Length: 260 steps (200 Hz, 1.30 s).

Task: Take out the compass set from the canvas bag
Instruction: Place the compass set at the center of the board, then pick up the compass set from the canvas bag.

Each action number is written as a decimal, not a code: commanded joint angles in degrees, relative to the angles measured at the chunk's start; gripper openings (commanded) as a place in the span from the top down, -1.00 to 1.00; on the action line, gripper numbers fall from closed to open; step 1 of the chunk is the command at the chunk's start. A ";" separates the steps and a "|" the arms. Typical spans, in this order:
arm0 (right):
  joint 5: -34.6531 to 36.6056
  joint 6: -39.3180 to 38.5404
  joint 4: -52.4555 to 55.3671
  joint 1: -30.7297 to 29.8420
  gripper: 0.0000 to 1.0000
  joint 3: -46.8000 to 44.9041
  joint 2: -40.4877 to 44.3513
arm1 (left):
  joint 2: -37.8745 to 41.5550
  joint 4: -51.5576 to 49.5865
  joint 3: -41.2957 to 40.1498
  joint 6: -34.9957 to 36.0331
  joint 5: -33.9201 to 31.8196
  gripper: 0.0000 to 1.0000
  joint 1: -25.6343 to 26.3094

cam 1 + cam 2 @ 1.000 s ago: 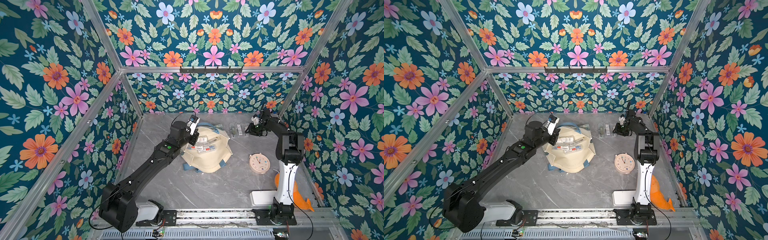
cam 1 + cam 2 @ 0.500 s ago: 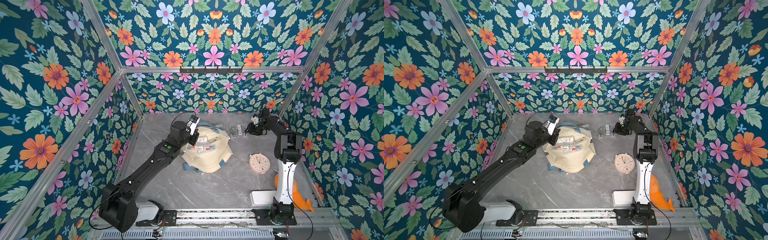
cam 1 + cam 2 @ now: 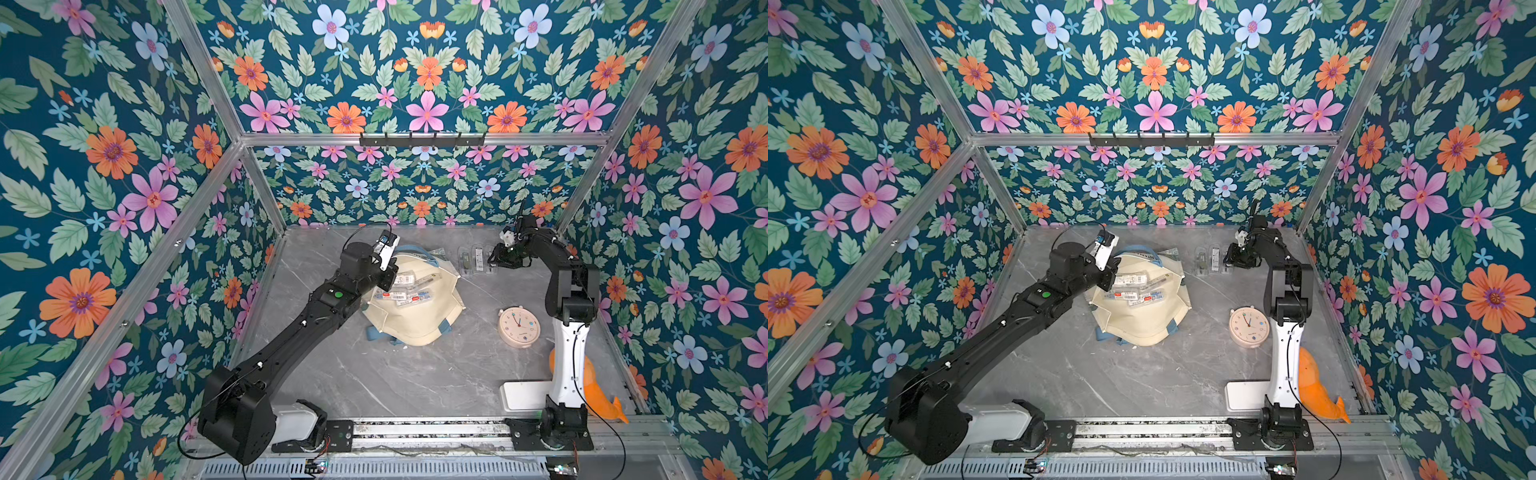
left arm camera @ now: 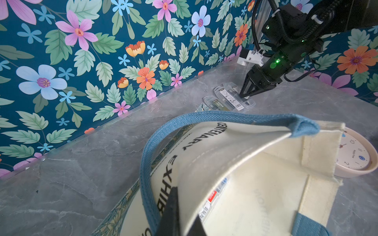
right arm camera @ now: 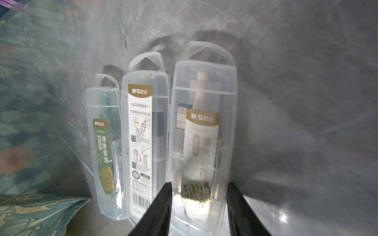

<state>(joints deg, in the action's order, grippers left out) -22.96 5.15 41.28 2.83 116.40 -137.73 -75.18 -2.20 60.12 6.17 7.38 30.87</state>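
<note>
The left fingers point(image 4: 171, 208) are pinching the canvas bag point(image 4: 235, 155); the right fingers point(image 5: 161, 208) are straddling a compass set point(image 5: 202, 132), parted.

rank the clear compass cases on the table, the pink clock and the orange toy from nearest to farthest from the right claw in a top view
1. clear compass cases: at the back, right at the tips of the right claw.
2. pink clock: farther forward, on the right side.
3. orange toy: front right corner, plainly farthest.
</note>
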 commanded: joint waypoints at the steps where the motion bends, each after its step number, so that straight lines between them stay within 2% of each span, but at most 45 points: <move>1: -1.32 -1.70 1.42 -0.24 0.08 0.58 -0.17 | 0.03 1.14 -0.22 -0.64 0.97 1.00 -0.02; 43: -0.48 -2.07 2.34 -0.28 0.04 0.84 0.59 | 0.25 1.23 -0.42 -0.73 1.07 1.00 -0.01; 68: 1.04 -3.74 3.90 -0.20 0.02 -0.24 4.19 | 0.21 1.19 -0.35 -0.73 0.97 1.00 -0.02; 83: 0.89 -4.90 4.05 -0.31 0.01 -2.82 9.70 | 0.34 0.81 -0.35 -0.49 0.50 1.00 -0.02; 111: 0.21 -6.48 0.10 -3.62 0.02 -14.24 24.87 | 0.60 -0.55 0.21 0.16 -0.25 1.00 -0.02; 142: 0.33 -8.99 -4.42 -12.45 0.01 -26.39 40.75 | 0.59 -1.73 1.17 0.90 -0.87 1.00 -0.02; 170: 0.94 -13.52 -4.25 -20.60 0.00 -29.50 48.69 | 0.34 -2.46 2.01 1.19 -0.81 1.00 -0.02; 196: 2.14 -17.99 -3.82 -26.30 -0.02 -29.34 52.37 | 0.51 -2.53 2.02 1.09 -0.60 1.00 -0.01; 216: 3.37 -20.70 -3.53 -29.74 -0.12 -29.06 53.35 | 0.74 -2.55 1.85 1.08 -0.43 1.00 -0.02; 260: 5.92 -23.08 -3.25 -33.71 -0.19 -25.88 47.21 | 0.82 -2.81 1.93 1.04 -0.13 1.00 -0.01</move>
<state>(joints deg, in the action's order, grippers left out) -19.11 -14.48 37.71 -29.17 88.51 -87.68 -74.74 -5.74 61.65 7.44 6.92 30.87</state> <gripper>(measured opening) 0.592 0.083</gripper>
